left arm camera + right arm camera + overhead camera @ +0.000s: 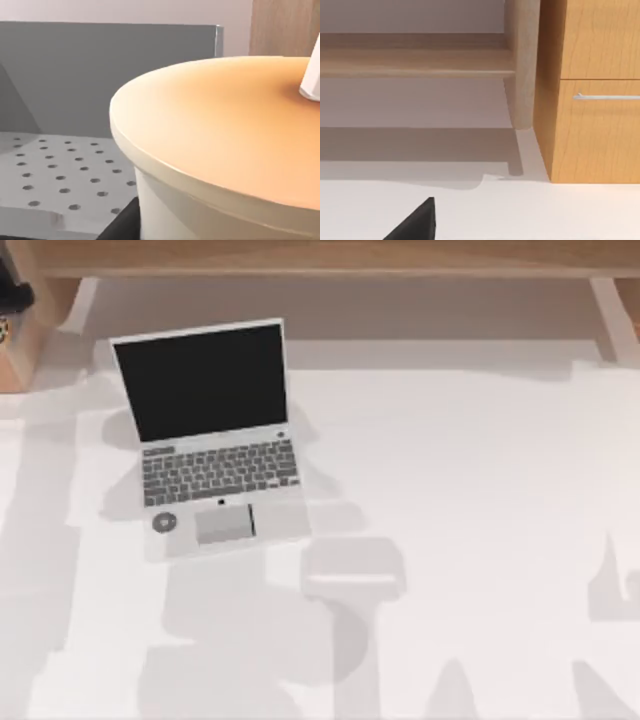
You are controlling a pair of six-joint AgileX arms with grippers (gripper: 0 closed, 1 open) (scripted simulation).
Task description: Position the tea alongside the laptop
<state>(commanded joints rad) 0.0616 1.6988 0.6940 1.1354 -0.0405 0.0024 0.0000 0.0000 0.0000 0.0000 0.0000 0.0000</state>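
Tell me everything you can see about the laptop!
The silver-white laptop sits open on the white table, toward its left side and turned at a slight angle. Its black screen is dark and stands up at the back. Below it are grey keys, a grey trackpad and a small round grey mark. Nothing else touches it.

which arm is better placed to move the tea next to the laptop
Left, probably. Its wrist view has the tea right up close, orange-brown top and straw looming. The right wrist view faces a wooden cabinet instead. The laptop sits on the table's left.

Black wedge-shaped tool (pixel 415 222) finger
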